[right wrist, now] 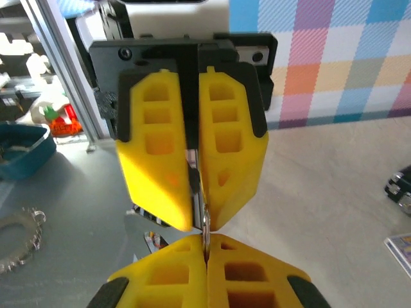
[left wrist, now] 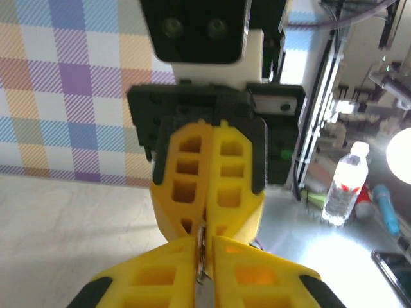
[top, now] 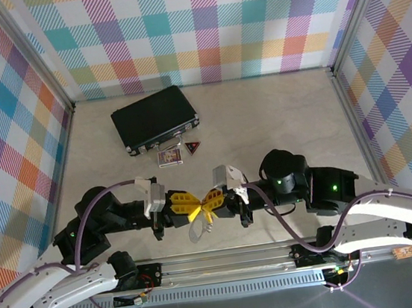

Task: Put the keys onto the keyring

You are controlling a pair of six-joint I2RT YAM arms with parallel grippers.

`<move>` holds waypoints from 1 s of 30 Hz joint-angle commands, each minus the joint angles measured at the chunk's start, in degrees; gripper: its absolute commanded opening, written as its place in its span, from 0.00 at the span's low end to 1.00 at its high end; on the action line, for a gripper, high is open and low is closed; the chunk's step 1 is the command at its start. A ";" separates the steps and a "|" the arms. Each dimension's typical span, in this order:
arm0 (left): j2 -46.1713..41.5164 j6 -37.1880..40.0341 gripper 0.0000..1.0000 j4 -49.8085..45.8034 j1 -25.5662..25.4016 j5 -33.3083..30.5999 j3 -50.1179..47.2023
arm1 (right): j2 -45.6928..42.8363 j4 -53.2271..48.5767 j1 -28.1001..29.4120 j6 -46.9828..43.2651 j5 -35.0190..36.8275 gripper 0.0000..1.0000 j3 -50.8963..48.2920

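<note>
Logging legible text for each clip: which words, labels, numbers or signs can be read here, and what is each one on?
Nothing can be read as text.
picture card: printed, too small to read.
red-and-black triangular tag: sign-like mark, too small to read.
bottle: red-and-white label, too blurred to read.
black case: no marking can be made out.

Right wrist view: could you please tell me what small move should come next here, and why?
Probably ease the left gripper open and back it off a touch. Both grippers pinch one thin metal strip tip to tip. The right gripper is pressed shut on it, so it looks able to hold the strip alone.
</note>
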 commanded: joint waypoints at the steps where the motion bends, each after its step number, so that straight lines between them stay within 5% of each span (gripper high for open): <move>1: 2.15 6.63 0.18 -15.07 0.25 2.24 5.76 | 2.07 -9.85 0.31 -4.28 2.32 0.00 7.20; 15: 6.50 16.81 0.14 -28.24 0.30 -2.79 13.10 | 10.13 -18.79 0.31 -7.54 -4.04 0.00 14.71; 30: 5.04 13.27 0.00 -22.31 0.30 -2.81 11.09 | 11.28 -16.73 0.46 -7.41 -8.26 0.00 13.66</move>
